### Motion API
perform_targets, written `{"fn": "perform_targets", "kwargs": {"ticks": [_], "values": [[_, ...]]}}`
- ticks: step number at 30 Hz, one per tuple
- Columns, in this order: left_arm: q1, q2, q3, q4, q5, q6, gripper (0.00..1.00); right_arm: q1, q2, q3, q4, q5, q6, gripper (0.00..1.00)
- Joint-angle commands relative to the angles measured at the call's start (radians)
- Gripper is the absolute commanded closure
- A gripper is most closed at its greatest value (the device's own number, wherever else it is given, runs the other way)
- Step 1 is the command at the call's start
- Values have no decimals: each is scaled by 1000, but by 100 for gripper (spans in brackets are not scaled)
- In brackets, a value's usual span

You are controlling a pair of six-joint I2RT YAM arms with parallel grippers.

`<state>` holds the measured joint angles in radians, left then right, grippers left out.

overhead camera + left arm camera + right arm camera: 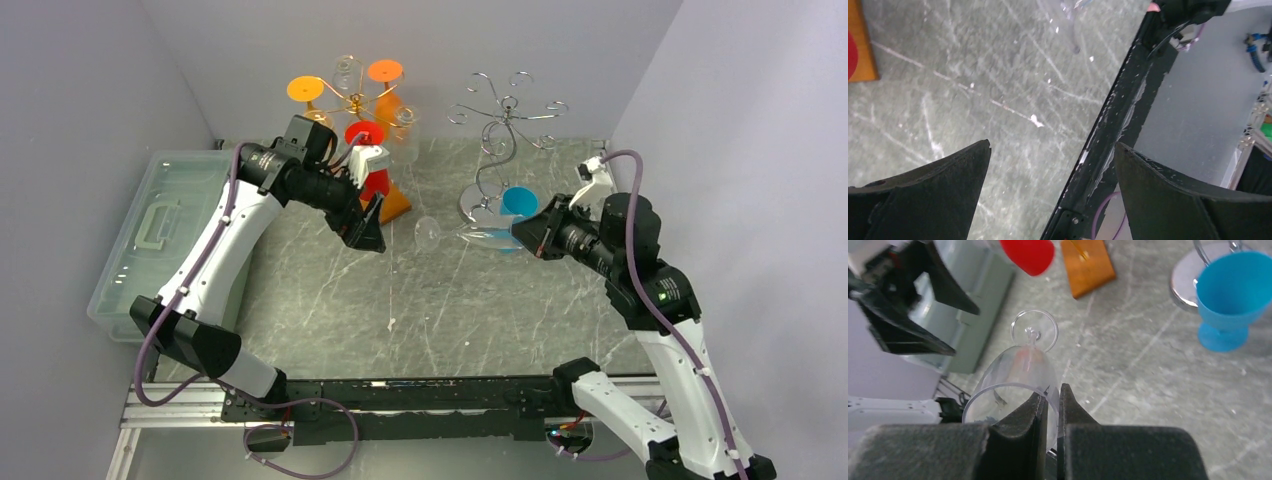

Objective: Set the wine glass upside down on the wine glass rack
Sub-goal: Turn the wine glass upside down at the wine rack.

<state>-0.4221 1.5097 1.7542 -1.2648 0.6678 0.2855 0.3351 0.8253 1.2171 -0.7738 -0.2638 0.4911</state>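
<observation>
My right gripper (1052,391) is shut on the rim of a clear wine glass (1020,372), which it holds sideways above the table, foot pointing left. In the top view the clear wine glass (450,234) lies level between my two arms, left of my right gripper (527,235). A silver wire rack (505,120) stands at the back right, its hooks bare. My left gripper (368,225) is open and empty in front of the gold rack (352,100); its jaws stand wide apart in the left wrist view (1050,155).
The gold rack carries orange, red and clear glasses on an orange base (393,203). A blue cup (518,203) stands upright by the silver rack's foot. A clear lidded bin (160,230) sits at the left edge. Grey walls close in on both sides.
</observation>
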Motion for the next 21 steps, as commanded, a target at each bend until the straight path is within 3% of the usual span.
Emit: {"fn": "perform_targets", "kwargs": {"ticks": [1,12,21], "values": [[0,-37,-11,87,160,-112,1,-1,9,2,238,-103,102,100],[-3,54,41,142,215,-193,2,0,22,-48,424,-194,203,100],[-6,131,125,116,218,-167,30,1,-6,-110,478,-242,236,100]]}}
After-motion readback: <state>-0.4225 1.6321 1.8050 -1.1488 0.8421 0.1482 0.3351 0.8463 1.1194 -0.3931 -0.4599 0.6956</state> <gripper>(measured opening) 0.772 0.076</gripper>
